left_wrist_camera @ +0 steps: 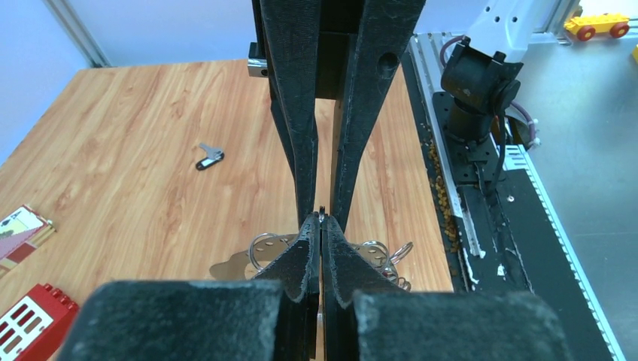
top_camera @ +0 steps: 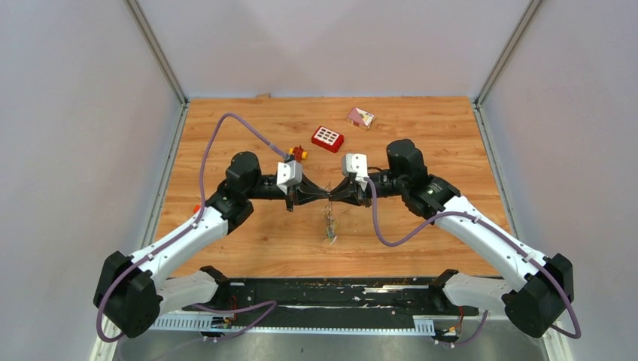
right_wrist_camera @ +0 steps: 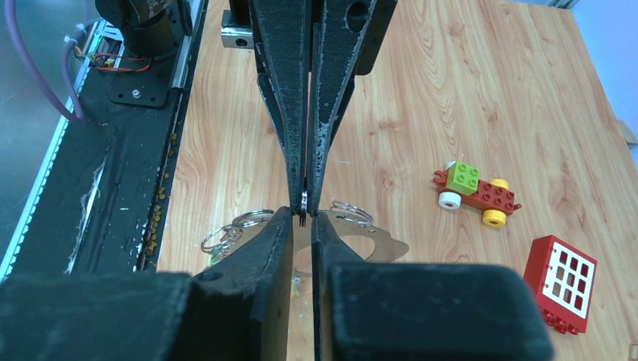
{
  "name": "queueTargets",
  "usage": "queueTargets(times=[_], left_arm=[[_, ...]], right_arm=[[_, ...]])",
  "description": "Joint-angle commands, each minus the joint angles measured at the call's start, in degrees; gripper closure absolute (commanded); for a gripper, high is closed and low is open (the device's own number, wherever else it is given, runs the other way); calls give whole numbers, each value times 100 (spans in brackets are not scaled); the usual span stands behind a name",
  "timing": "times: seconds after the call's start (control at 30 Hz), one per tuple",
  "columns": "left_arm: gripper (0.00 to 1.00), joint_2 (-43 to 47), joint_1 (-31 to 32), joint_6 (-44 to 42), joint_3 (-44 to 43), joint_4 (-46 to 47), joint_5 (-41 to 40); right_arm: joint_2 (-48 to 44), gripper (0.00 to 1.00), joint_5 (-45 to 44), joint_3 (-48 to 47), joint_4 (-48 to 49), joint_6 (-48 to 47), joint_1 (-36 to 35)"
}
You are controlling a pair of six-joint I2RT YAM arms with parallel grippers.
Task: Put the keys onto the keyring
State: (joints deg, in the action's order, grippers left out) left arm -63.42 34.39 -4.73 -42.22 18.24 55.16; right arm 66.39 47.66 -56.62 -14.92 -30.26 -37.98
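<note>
Left fingers (left_wrist_camera: 301, 259) are pressed flat together, pinching the thin wire of the keyring (top_camera: 329, 214) right at their tips, so my left gripper (left_wrist_camera: 321, 226) has it. My right gripper (right_wrist_camera: 302, 219) sits nose to nose with it from the other side, jaws a sliver apart around that same wire. Whether it actually touches the metal, I can't tell from here.

From above, the ring hangs off the meeting point toward 6 o'clock, over the middle of the table (top_camera: 248, 226), with the keys (top_camera: 330, 236) bunched at its low end. I can't say if that end rests on the wood. One loose key (left_wrist_camera: 209, 156) lies flat at about 10 o'clock from my left fingertips, well apart.

Handling, as I judge it: light, stiff, slick wire. It will pivot or slide in a pinch, and the dangling bunch will swing. I'd grip across the wire near the top, both grips close together, and squeeze firmly, since it won't crush. The little keys are fiddly and better taken by the tag than the blade.
</note>
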Motion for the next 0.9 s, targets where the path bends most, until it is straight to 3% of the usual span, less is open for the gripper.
queueTargets(times=[0.0,0.1,0.57,0.87], left_arm=[[100,154,21,70,-8,405,44],[100,181,19,-29,2,315,60],[94,157,24,-842,-101,-519,416],[76,157,24,-1111,-155,-765,219]], right_arm=[[18,94,-64,-149,-46,-167,-79],[-16,100,-142,-110,-41,-245,-83],[-160,100,-217,33,-3,-507,-78],[-225,100,-333,85,11,-547,-83]])
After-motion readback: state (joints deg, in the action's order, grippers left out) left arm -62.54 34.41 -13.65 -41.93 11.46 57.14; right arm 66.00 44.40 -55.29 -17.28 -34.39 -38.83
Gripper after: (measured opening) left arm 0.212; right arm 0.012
